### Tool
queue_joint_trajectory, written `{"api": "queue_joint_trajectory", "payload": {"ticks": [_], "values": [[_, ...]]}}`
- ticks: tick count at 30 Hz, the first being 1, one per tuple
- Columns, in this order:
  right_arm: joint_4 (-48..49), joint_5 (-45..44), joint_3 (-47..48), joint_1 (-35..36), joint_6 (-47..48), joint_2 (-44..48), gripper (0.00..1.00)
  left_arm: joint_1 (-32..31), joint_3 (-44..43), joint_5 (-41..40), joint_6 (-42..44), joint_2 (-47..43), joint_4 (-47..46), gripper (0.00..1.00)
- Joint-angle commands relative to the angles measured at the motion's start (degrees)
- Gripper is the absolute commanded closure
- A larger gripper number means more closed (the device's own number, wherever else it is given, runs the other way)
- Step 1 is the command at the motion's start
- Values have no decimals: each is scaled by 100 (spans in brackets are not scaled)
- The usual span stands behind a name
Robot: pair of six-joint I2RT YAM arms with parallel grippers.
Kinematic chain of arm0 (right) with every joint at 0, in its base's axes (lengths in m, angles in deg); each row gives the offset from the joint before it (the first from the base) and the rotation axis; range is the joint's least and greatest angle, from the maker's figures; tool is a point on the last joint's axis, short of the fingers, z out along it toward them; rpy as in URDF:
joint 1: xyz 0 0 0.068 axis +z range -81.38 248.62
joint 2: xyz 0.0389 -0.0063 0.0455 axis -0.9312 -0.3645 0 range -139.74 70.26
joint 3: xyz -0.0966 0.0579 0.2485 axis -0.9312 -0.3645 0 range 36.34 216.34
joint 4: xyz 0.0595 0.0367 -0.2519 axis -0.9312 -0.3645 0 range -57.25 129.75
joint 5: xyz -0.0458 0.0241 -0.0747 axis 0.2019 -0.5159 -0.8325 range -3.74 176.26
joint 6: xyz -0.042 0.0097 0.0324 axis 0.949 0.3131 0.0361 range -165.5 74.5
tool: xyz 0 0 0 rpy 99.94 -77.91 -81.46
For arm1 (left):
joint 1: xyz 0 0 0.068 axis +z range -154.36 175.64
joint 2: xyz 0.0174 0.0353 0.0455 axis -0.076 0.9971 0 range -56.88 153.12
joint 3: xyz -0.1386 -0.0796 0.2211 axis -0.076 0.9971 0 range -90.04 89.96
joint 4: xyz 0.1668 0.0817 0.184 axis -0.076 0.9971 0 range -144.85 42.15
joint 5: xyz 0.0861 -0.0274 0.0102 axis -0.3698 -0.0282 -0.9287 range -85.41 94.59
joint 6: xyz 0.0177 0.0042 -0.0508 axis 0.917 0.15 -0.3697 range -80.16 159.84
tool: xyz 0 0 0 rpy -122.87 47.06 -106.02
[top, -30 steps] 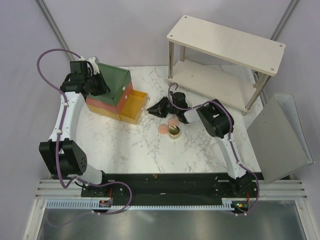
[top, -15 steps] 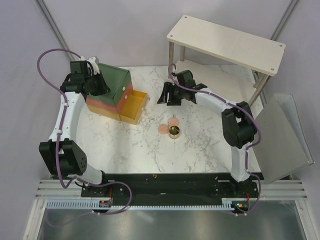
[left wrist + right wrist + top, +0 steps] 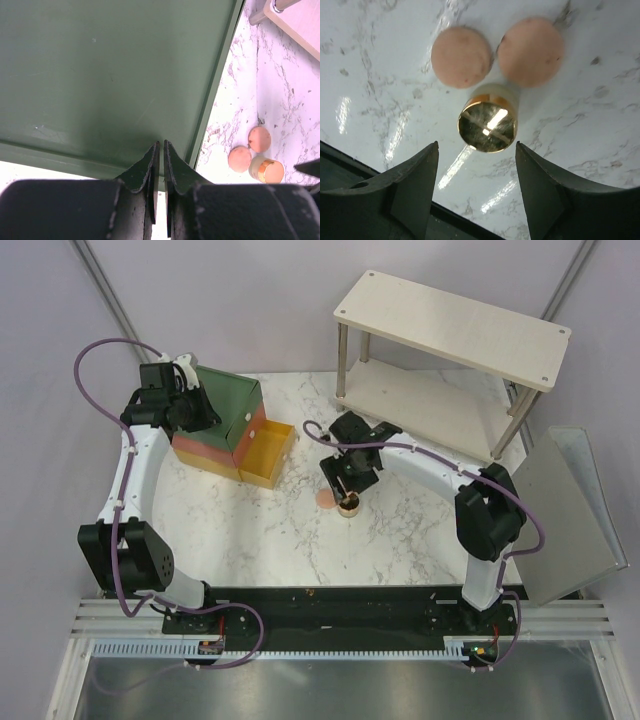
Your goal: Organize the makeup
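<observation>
The round gold pot (image 3: 489,124) stands on the marble table with two pink round discs (image 3: 461,56) (image 3: 530,51) touching it on the far side. My right gripper (image 3: 477,150) is open and empty, hovering just above the pot, its fingers on either side. In the top view the right gripper (image 3: 350,478) covers one disc; the other disc (image 3: 326,499) and the pot (image 3: 349,506) show. My left gripper (image 3: 160,146) is shut and rests on the green top of the drawer box (image 3: 110,75). The tube, mint-green case and T-shaped tool are out of view.
The drawer box (image 3: 225,405) stands at the back left with its yellow drawer (image 3: 268,452) pulled open. A two-level wooden shelf (image 3: 450,350) stands at the back right. A grey metal panel (image 3: 562,515) lies at the right edge.
My right arm swung back from the far middle of the table toward the pot and discs and now hovers over them. The left arm has not moved.
</observation>
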State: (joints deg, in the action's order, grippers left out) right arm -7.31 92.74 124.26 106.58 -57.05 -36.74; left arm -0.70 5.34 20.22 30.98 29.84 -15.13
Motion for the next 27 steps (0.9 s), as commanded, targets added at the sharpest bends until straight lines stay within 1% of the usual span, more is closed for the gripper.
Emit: {"api": "queue_joint_trajectory", "payload": {"ticks": [1, 5, 8, 12, 15, 21, 22, 27], "values": [[-356, -261, -319, 353, 136, 259, 31, 21, 306, -26, 183, 91, 519, 85], [-163, -287, -582, 441, 13, 224, 31, 21, 332, 1, 166, 73, 484, 85], [-110, -489, -601, 450, 4, 118, 31, 21, 358, 9, 166, 47, 484, 84], [-66, -735, -530, 450, 65, 22, 27, 21, 376, 18, 166, 38, 484, 84], [13, -762, -486, 450, 92, -162, 25, 21, 402, 27, 148, 38, 466, 84], [294, -666, -504, 441, 92, -532, 24, 29, 438, 9, 166, 3, 466, 84], [338, -518, -495, 450, 83, -558, 24, 12, 446, 18, 166, 12, 466, 84], [418, -437, -302, 450, 74, -778, 26, 12, 446, 1, 166, -14, 457, 84]]}}
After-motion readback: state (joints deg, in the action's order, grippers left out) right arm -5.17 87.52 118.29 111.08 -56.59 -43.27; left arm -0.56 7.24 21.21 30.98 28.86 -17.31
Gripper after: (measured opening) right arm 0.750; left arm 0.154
